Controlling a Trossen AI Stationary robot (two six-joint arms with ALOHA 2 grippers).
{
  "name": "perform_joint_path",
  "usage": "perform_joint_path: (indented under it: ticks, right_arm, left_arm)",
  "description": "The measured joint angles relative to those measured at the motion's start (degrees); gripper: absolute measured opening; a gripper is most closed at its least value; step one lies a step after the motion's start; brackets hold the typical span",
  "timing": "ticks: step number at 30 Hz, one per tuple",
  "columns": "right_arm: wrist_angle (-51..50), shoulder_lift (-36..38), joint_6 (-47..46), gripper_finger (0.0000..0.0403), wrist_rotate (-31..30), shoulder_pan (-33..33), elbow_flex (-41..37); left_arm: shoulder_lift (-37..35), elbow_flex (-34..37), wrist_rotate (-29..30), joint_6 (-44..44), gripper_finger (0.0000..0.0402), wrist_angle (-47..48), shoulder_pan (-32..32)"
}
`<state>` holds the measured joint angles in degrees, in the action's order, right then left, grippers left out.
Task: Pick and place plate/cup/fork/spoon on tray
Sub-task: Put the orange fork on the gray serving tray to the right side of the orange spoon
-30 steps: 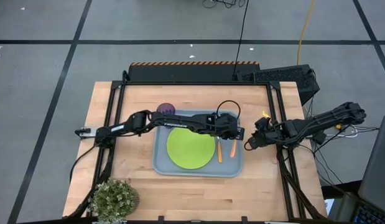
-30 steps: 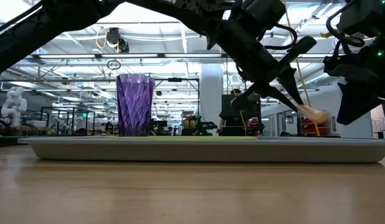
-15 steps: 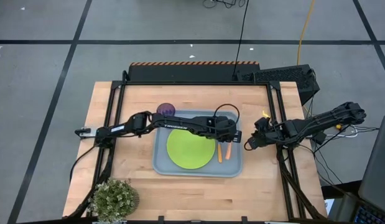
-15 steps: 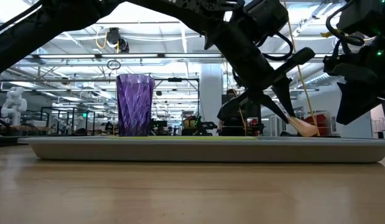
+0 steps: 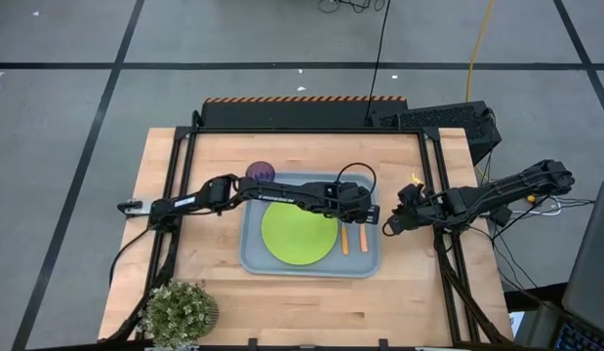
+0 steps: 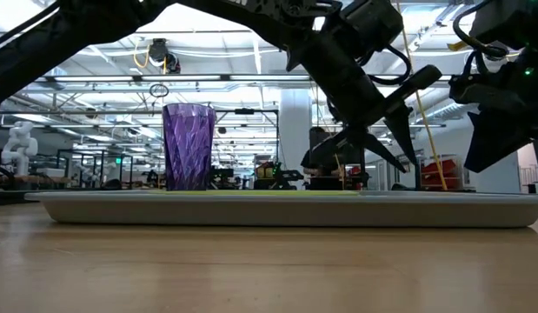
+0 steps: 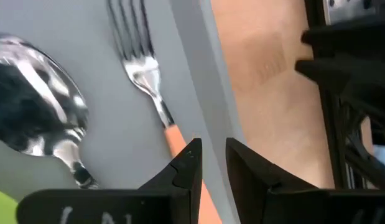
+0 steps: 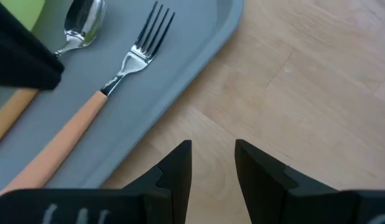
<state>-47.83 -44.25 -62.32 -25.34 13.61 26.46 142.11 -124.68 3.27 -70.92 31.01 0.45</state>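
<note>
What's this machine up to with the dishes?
It is setting tableware on a grey-blue tray. The green plate, spoon and fork lie on it, and the purple cup stands at a far corner. The left gripper hovers open over the fork's handle. The right gripper waits beside the tray.

The grey-blue tray [image 5: 253, 255], rectangular with rounded corners and a raised rim, lies flat on the table. The round lime-green plate [image 5: 297, 234] lies flat in it, filling most of its middle. Beside the plate, toward the tray's right edge, the spoon [image 7: 40, 118] and fork [image 8: 111, 84] lie side by side, silver heads pointing the same way, orange handles trailing; the fork is the one nearer the rim. The purple translucent cup [image 6: 189, 146] stands upright at the tray's far left corner.
</note>
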Motion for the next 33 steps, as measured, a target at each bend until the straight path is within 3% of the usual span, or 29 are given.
perform_joint_path:
  ticks: [4, 13, 21, 24, 29, 31, 33]
  right_arm:
    - [-0.1, 0.0, 0.3, 0.0116, 0.0, 0.0, 0.0]
    - [0.0, 0.0, 0.6, 0.0116, -0.2, 0.0, 0.0]
    - [1.4, 0.0, 0.0, 0.0116, -0.2, 0.0, 0.0]
    - [5.2, 0.0, 1.4, 0.0116, -0.8, 0.0, -0.7]
    - [18.0, 0.0, 8.7, 0.0116, -2.7, 0.0, -3.6]
    - [23.5, 0.0, 11.0, 0.0116, -2.8, 0.0, -5.0]
    - [27.4, 0.0, 13.3, 0.0116, -2.8, 0.0, -6.1]
  left_arm:
    - [0.2, 0.0, -3.4, 2.1, 0.0075, -2.3, 0.2]
    - [-4.3, -1.5, -4.7, 15.8, 0.0076, -4.3, 0.5]
    - [-12.5, -1.5, -0.1, 31.5, 0.0076, -3.8, -3.9]
    - [-15.2, -1.6, 8.7, 43.9, 0.0076, -3.6, -7.6]
    - [-16.0, -1.6, 37.3, 72.7, 0.0076, -4.9, -15.2]
    - [-16.0, -1.5, 41.8, 79.4, 0.0076, -5.8, -17.1]
    - [-16.1, -0.9, 41.3, 82.4, 0.0076, -6.6, -17.5]
